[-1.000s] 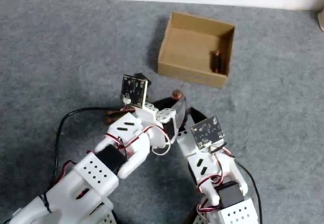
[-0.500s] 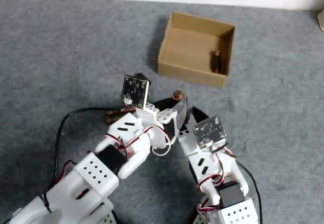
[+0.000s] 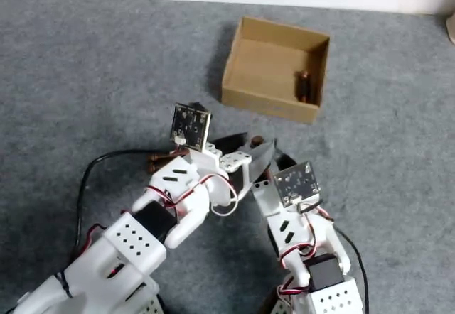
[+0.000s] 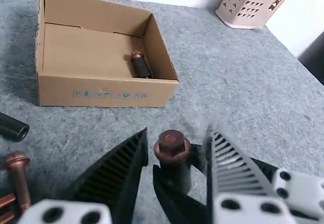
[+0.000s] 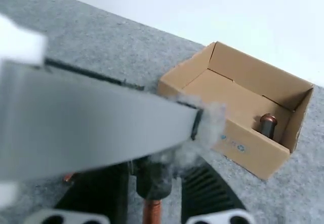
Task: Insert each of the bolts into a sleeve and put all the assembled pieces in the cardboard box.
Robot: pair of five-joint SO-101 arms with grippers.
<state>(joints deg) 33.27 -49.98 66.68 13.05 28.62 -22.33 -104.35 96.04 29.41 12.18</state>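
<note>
The left tool (image 4: 177, 138) stands spread around a bolt (image 4: 171, 144) seated in a sleeve (image 5: 152, 176) that the right tool (image 5: 154, 183) pinches. One assembled piece (image 3: 303, 85) lies in the cardboard box (image 3: 266, 104). Loose bolts (image 4: 17, 176) and a spare sleeve (image 4: 12, 126) lie on the counter (image 3: 85, 65), so most work is left.

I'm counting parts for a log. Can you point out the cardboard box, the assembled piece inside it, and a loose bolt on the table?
cardboard box (image 4: 106, 89), left wrist view, on its front outer wall.
assembled piece (image 4: 143, 69), left wrist view, on its dark sleeve.
loose bolt (image 4: 16, 159), left wrist view, on its head.
</note>
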